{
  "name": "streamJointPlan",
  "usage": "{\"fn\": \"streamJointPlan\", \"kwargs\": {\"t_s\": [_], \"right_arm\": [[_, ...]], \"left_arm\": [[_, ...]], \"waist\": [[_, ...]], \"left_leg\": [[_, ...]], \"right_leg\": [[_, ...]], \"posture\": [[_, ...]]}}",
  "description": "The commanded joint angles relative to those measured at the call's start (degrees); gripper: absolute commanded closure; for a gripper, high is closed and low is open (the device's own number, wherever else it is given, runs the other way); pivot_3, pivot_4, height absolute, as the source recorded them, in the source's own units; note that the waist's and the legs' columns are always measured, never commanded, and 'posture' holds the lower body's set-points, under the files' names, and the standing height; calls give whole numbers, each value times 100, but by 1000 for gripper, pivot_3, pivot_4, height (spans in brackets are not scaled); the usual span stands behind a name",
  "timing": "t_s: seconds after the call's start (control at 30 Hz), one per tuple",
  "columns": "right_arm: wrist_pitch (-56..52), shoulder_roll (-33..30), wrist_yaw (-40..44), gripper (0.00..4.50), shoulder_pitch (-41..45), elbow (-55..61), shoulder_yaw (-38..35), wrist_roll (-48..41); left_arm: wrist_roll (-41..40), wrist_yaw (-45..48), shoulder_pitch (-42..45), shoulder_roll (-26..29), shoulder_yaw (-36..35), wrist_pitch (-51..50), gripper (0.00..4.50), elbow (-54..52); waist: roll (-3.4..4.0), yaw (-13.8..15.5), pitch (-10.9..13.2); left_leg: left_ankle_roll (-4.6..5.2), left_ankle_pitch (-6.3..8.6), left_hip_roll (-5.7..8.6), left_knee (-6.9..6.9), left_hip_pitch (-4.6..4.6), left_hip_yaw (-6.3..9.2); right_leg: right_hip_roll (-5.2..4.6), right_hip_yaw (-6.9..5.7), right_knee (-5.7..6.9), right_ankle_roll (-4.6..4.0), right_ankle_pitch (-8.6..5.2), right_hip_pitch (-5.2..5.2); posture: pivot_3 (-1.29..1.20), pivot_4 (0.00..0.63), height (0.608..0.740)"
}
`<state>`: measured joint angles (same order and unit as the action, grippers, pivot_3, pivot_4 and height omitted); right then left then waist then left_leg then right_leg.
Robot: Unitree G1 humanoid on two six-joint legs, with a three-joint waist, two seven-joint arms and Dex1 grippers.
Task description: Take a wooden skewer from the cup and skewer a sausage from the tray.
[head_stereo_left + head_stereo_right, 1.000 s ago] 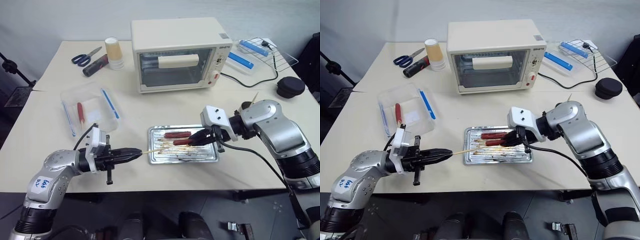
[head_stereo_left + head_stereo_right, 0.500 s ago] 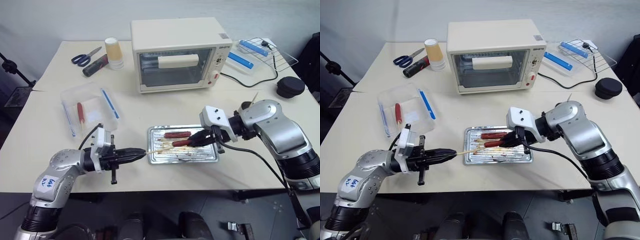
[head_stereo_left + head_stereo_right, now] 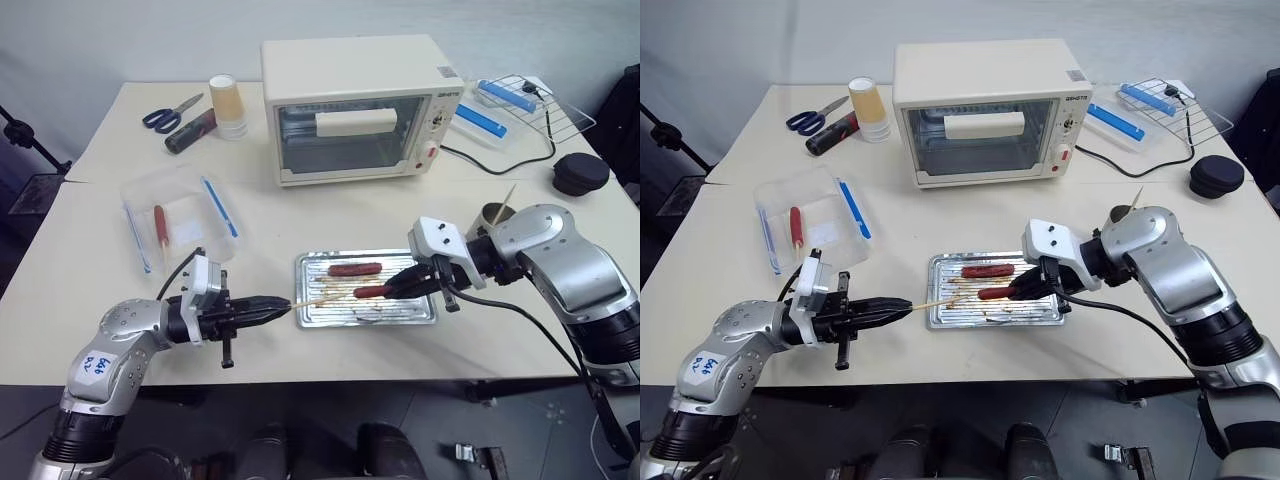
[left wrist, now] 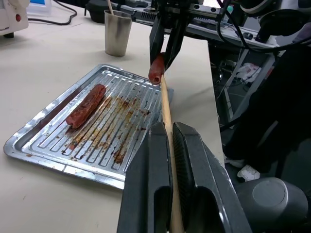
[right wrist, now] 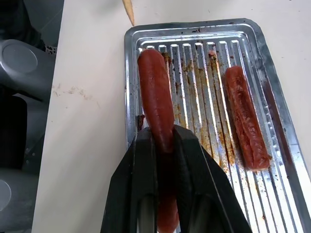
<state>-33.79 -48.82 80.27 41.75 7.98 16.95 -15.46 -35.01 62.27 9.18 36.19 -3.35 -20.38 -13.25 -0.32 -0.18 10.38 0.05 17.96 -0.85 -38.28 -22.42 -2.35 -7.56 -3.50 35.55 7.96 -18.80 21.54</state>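
Change: the right end effector (image 3: pixel 392 286) has drawn back a little toward the robot's right, taking the sausage (image 3: pixel 369 292) with it; the left end effector (image 3: pixel 281 307) has barely moved and still sits just off the tray's near-left edge.
Left end effector: clenched on the skewer (image 3: pixel 318 298), which points level across the tray.
Right end effector: grasping the sausage, lifted just above the tray floor.
Gap: skewer tip and sausage end look nearly aligned, apparently not yet pierced.
Meaning: probably the alignment step; the push-through is still to come.
Cup (image 3: pixel 493 216): behind the right arm, one stick standing in it.
Second sausage (image 3: pixel 355 269): lying on the tray.
Surface: pale, carrying a toaster oven (image 3: pixel 360 105), scissors (image 3: pixel 168 112), stacked cups (image 3: pixel 228 105), a clear box (image 3: pixel 180 222), a wire rack (image 3: pixel 540 100).
Room: grey wall behind.
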Motion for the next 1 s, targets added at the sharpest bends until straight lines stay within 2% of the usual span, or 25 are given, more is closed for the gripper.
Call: {"fn": "streamJointPlan", "kwargs": {"t_s": [0.03,1.0], "right_arm": [[-18,-58,-23,4327,30,258,-268,-171],[269,-235,37,4327,-15,-18,-170,-113]], "left_arm": [[54,66,-22,-31,27,143,4500,-71],[33,73,-5,-149,33,137,4500,-67]], "waist": [[0,2,0],[0,5,0]], "left_leg": [[0,0,0,0,0,0],[1,0,1,-2,0,0]], "right_leg": [[0,0,0,0,0,0],[0,0,2,0,0,-1]], "posture": [[0,150,740],[0,150,740]]}}
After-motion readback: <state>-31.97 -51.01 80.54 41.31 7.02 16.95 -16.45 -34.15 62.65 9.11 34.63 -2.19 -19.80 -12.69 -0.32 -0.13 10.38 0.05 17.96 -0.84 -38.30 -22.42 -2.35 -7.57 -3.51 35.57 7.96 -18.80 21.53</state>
